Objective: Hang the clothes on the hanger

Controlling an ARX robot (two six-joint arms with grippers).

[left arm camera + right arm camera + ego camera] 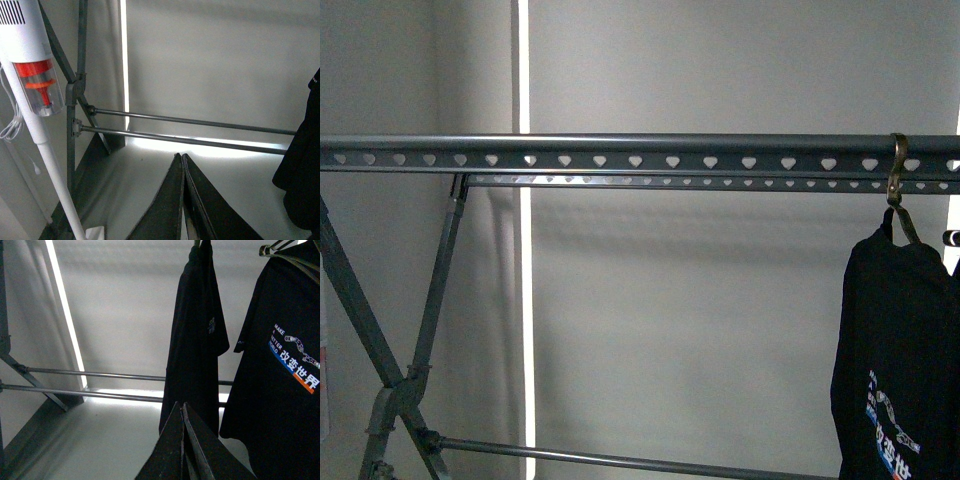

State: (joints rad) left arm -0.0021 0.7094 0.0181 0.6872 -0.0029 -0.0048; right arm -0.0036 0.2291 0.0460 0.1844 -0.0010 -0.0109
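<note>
Front view | T-shirt [900, 350] hangs by a hook [897, 170] from the rack [620, 158] rail | my left claw [182, 200] and right claw [182, 445] closed, empty | hanging looks done; next: stay clear of the shirt.

In the front view neither hand shows. The T-shirt [900, 350] is cut off by the right and lower edges, its chest print too small to read, and the drying rack [620, 150] runs past both sides.

In the left wrist view only the closed tips of the left hand [182, 200] show; the rest lies below the frame. Off to its side, a vacuum cleaner [30, 65] loses its top and foot to the edges, and dark cloth [302, 170] is mostly out of frame.

Beyond the right hand [182, 445], a second dark garment [195, 340] hangs edge-on, its small mark unreadable; the hanger [280, 250] above is clipped.
</note>
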